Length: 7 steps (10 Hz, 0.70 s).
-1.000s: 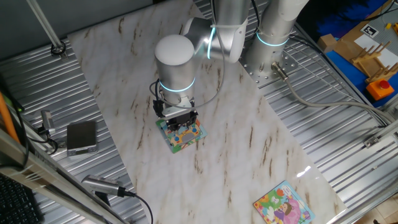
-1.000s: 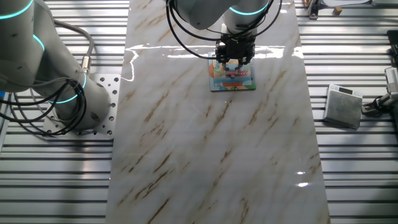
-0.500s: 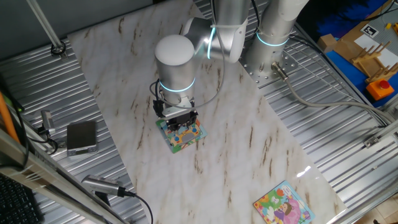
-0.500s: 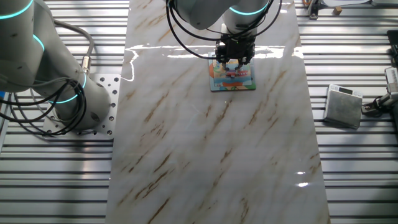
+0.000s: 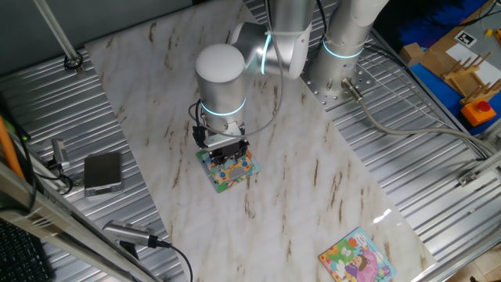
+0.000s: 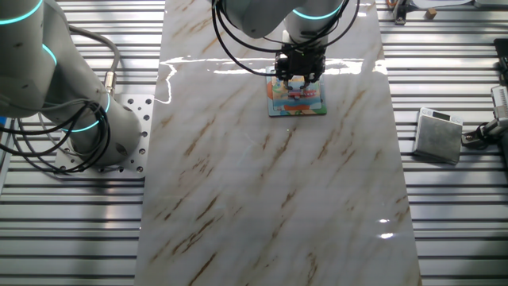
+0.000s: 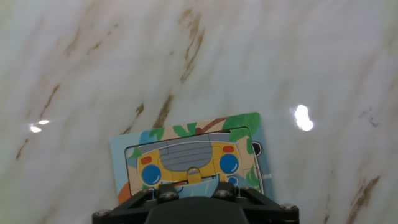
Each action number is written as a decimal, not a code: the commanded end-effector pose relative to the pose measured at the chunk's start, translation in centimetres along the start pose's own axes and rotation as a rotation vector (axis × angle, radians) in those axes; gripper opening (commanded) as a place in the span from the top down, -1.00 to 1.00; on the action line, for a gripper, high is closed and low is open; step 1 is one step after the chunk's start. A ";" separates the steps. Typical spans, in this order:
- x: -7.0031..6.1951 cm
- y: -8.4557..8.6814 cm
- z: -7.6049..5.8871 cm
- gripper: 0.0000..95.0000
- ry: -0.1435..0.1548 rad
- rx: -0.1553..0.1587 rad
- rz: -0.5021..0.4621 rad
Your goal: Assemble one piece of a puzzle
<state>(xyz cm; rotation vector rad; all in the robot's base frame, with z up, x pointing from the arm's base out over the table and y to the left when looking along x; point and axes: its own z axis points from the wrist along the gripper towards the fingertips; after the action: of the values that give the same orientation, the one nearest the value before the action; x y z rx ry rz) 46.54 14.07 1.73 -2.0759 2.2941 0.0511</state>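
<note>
Here, no brand, label or readable writing shows on anything; the only printed mark is a black-and-white square tag [image 5: 468, 36] on a box at the upper right of one fixed view, too small to read.

The arm [image 5: 219, 74] reaches down from the upper middle of that view, its wrist vertical and its gripper [image 5: 227, 157] pointing straight down onto the puzzle [image 5: 228, 171], which lies flat on the marble table [image 5: 313, 188] just left of the frame's centre. In the other fixed view the gripper [image 6: 298, 74] stands on the puzzle's [image 6: 296, 99] upper edge, near the top middle of the frame. The hand view shows the puzzle [image 7: 193, 163] at lower centre, a yellow cartoon car inside a light-blue border, with the black gripper body covering its lower edge. The two fingers show in the fixed views, reaching down onto the puzzle, and the jaws are partly open. The piece cannot be made out on its own.

A second puzzle [image 5: 357, 257], pink and purple with a green edge, lies at the lower right, well apart. A grey box [image 5: 102, 172] sits at the left on the ribbed metal.
</note>
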 end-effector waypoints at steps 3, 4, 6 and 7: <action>0.0 0.0 0.0 1.00 0.002 0.001 -0.002; 0.0 0.0 0.0 1.00 0.002 0.001 -0.002; 0.0 0.0 0.0 0.60 0.002 0.001 -0.001; 0.0 0.0 0.0 0.60 0.002 0.001 0.000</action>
<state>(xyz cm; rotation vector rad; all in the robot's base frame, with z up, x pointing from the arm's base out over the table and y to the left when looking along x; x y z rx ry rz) 46.58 14.06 1.72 -2.0775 2.2930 0.0485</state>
